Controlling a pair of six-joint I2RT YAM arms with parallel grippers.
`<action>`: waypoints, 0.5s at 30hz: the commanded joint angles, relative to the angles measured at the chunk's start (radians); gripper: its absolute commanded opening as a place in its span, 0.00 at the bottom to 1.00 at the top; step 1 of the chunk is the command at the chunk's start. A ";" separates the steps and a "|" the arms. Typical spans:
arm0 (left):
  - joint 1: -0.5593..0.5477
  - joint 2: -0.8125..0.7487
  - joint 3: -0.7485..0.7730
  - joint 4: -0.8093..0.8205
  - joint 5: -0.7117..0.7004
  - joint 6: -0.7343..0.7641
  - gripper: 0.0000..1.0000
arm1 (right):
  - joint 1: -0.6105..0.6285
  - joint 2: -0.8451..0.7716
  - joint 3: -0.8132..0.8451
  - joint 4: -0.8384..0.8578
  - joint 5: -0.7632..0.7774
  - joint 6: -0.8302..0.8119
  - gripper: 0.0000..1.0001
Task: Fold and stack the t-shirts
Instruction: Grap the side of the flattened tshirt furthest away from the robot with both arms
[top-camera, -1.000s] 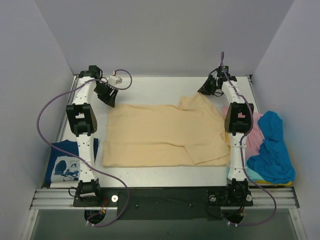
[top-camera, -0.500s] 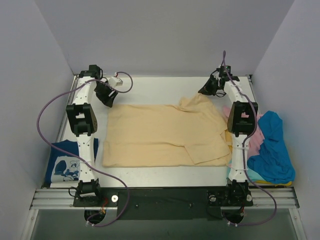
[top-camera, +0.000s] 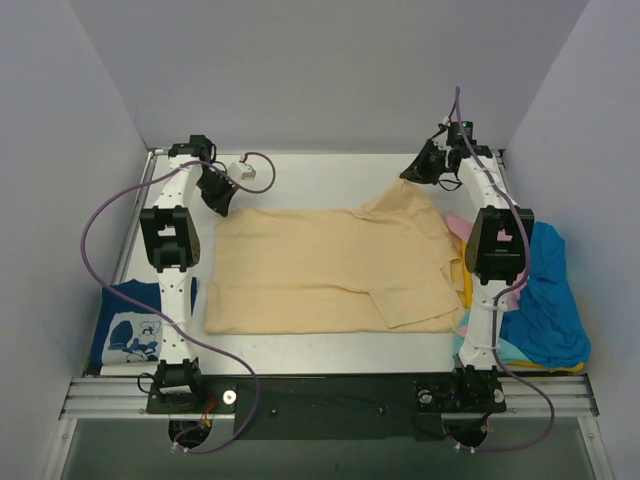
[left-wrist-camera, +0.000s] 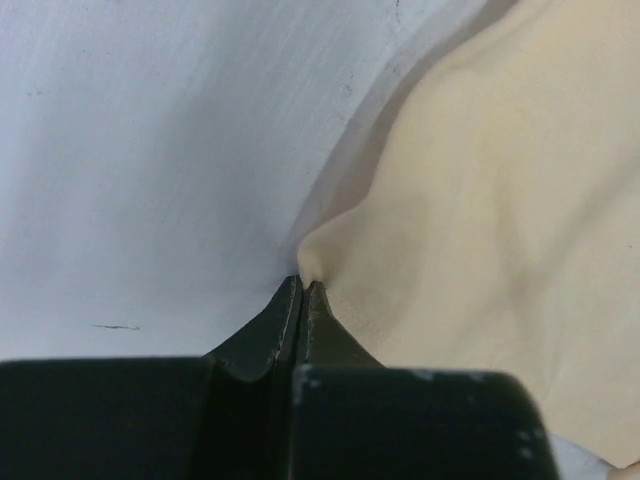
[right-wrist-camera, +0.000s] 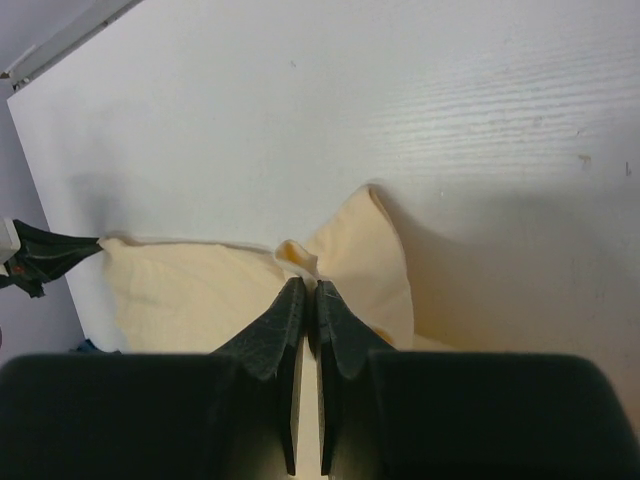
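Taking the overhead view as a clock face with twelve at the far wall, a navy t-shirt with white cartoon print (top-camera: 128, 325) lies at about eight o'clock, at the left edge of the table (top-camera: 310, 170), partly under the left arm.

The left gripper (top-camera: 218, 200) sits at about ten o'clock. Its fingers (left-wrist-camera: 270, 335) are pressed together on the far left corner of the tan t-shirt (top-camera: 330, 270). In the wrist view the cloth puckers into a small peak right at the tips, with no gap between them.

The tan t-shirt lies spread across the middle of the table, one sleeve folded in over its near right part.

The right gripper (top-camera: 415, 172) is at about one o'clock. Its fingers (right-wrist-camera: 275, 325) are closed on the tan shirt's far right corner, a small fold of cloth showing just above the tips, and that corner is lifted off the table.

At about four o'clock, beside the right arm, a bright blue t-shirt (top-camera: 550, 290) lies crumpled on a heap, with a pink t-shirt (top-camera: 456, 224) showing at its left edge.
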 joint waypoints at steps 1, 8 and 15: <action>0.009 -0.088 -0.035 -0.039 0.044 -0.003 0.00 | -0.014 -0.137 -0.091 -0.046 -0.040 -0.046 0.00; 0.026 -0.362 -0.333 0.030 0.063 0.021 0.00 | -0.039 -0.310 -0.326 -0.109 -0.064 -0.088 0.00; 0.026 -0.606 -0.620 0.124 0.017 0.053 0.00 | -0.055 -0.458 -0.526 -0.216 -0.067 -0.147 0.00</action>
